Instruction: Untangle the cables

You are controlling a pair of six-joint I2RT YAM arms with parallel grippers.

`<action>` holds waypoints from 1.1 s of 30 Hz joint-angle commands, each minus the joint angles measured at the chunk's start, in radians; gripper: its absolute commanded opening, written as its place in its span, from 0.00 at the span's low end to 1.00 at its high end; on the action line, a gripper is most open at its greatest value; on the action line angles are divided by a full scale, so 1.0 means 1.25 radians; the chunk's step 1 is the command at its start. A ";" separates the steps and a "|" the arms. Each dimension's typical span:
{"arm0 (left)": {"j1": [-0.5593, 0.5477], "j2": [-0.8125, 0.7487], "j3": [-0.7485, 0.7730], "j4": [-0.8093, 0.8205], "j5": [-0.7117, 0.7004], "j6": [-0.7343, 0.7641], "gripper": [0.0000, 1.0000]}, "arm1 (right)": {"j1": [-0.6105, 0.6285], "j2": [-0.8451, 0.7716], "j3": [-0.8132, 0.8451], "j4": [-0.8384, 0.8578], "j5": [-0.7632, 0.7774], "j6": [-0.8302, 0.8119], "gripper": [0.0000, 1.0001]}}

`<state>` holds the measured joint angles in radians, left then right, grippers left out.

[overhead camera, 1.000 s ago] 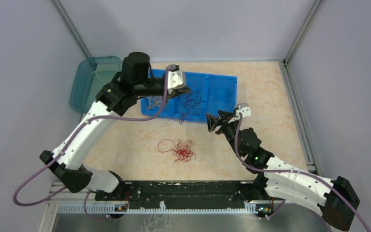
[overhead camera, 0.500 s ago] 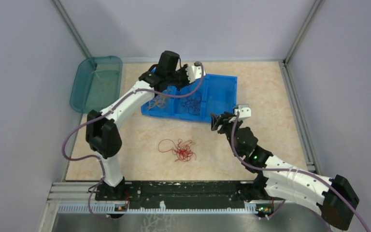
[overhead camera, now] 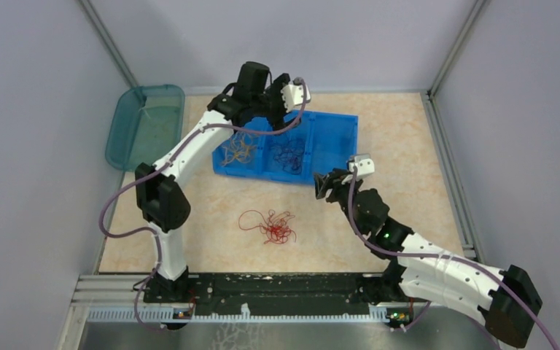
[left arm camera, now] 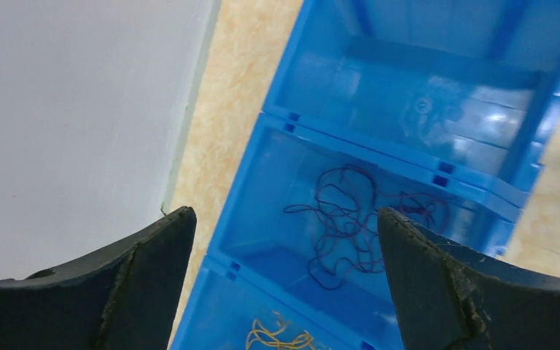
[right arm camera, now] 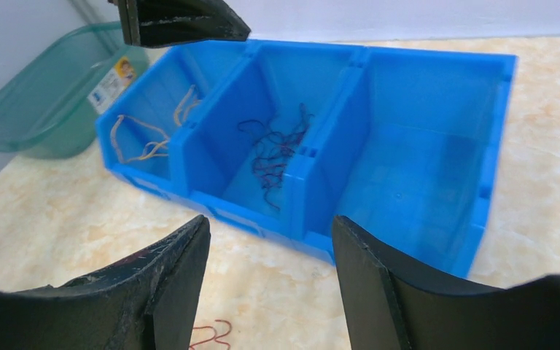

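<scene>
Left end effector [overhead camera: 280,93] [left arm camera: 284,219]: released, jaws spread wide, poised above the far edge of the blue bin [overhead camera: 335,120] [left arm camera: 292,117] and looking down into it. Its arm reaches from the near left base across the counter [overhead camera: 401,146].

Right end effector [overhead camera: 323,186] [right arm camera: 271,222]: released, jaws apart, just off the bin's near right corner and facing the bin's near wall [right arm camera: 211,200].

The bin lies on the far middle of the counter and is split into three compartments side by side. The orange-yellow cables [overhead camera: 238,151] [left arm camera: 277,339] [right arm camera: 142,142] lie as a loose curl in the left compartment. The dark purple cables [overhead camera: 289,155] [left arm camera: 343,226] [right arm camera: 273,157] lie tangled in the middle compartment.

The red cables [overhead camera: 271,226] [right arm camera: 211,332] sit in a knotted clump on the bare counter, nearer than the bin, between the two arms and apart from both end effectors.

A teal tub [overhead camera: 142,124] [right arm camera: 36,102] stands at the far left, beside the bin's left end.
</scene>
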<state>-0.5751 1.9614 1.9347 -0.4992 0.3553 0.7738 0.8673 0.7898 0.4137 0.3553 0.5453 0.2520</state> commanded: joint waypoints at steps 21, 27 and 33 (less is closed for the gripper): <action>0.083 -0.327 -0.681 -0.360 0.252 0.187 0.82 | -0.007 0.057 0.090 -0.095 -0.362 0.024 0.63; 0.083 -0.260 -0.713 -0.305 0.236 0.174 0.79 | -0.006 0.041 0.091 -0.105 -0.342 0.021 0.63; 0.081 -0.220 -0.729 -0.271 0.220 0.165 0.72 | -0.006 0.033 0.090 -0.104 -0.331 0.018 0.63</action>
<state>-0.4751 1.6619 1.0306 -0.8772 0.6273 0.9836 0.8658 0.8501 0.4866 0.1963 0.1116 0.2729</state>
